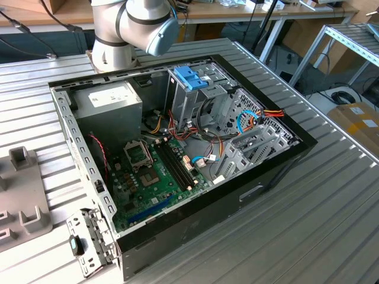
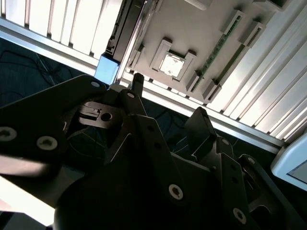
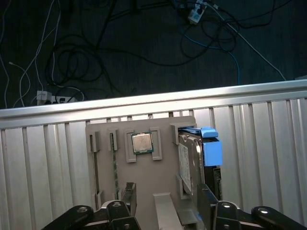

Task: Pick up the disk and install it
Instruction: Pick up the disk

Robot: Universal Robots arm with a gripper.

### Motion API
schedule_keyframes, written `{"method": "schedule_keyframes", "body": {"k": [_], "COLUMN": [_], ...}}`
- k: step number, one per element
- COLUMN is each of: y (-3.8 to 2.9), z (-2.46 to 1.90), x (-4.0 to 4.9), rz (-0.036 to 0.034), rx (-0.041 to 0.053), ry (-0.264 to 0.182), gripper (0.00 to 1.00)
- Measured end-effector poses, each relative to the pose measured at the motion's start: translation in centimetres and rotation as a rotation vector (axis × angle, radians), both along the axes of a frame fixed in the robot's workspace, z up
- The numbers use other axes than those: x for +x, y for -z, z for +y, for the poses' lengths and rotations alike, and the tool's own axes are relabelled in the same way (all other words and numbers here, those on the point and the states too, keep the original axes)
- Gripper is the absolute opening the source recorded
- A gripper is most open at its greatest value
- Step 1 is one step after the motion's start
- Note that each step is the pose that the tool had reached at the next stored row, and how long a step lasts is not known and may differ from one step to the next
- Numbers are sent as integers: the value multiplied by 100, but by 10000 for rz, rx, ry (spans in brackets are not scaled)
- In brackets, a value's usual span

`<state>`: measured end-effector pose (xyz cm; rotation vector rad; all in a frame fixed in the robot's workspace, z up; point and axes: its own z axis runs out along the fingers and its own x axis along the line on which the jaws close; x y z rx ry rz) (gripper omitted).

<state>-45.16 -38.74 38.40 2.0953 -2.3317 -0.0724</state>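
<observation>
The disk (image 3: 188, 160) stands on edge in a slot of a grey holder tray (image 3: 163, 167), silver-grey with a white label and a light-blue carrier frame. In the second wrist view the disk (image 2: 119, 40) shows its blue tab beside the same tray (image 2: 201, 33). My gripper (image 3: 167, 197) hovers above the tray, open, with nothing between its fingers (image 3: 127, 193). One finger sits close to the disk's side. My gripper (image 2: 169, 98) also appears as dark linkages in the second wrist view. An open computer case (image 1: 177, 154) lies on the table.
The tray also holds a processor chip (image 3: 142, 143) and a memory stick (image 3: 115, 163). A bare blue bracket (image 1: 190, 77) sits in the case's drive cage. Cables (image 1: 237, 127) cross the case. The ribbed table's edge (image 3: 144, 106) runs just beyond the tray, with floor cables beyond it.
</observation>
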Motion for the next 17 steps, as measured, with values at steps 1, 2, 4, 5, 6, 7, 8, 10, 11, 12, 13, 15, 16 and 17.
{"method": "schedule_keyframes", "body": {"k": [1, 2, 4, 5, 6, 7, 8, 10, 11, 12, 13, 15, 16, 17], "y": [1, 10, 21, 22, 24, 26, 28, 33, 34, 35, 37, 39, 41, 42], "z": [0, 0, 0, 0, 0, 0, 0, 0, 0, 0, 0, 0, 0, 0], "x": [0, 0, 0, 0, 0, 0, 0, 0, 0, 0, 0, 0, 0, 0], "rz": [0, 1, 0, 0, 0, 0, 0, 0, 0, 0, 0, 0, 0, 0], "rx": [0, 0, 0, 0, 0, 0, 0, 0, 0, 0, 0, 0, 0, 0], "ry": [0, 0, 0, 0, 0, 0, 0, 0, 0, 0, -1, -1, 0, 0], "gripper": [62, 62, 62, 62, 62, 62, 62, 62, 62, 62, 62, 62, 62, 62]}}
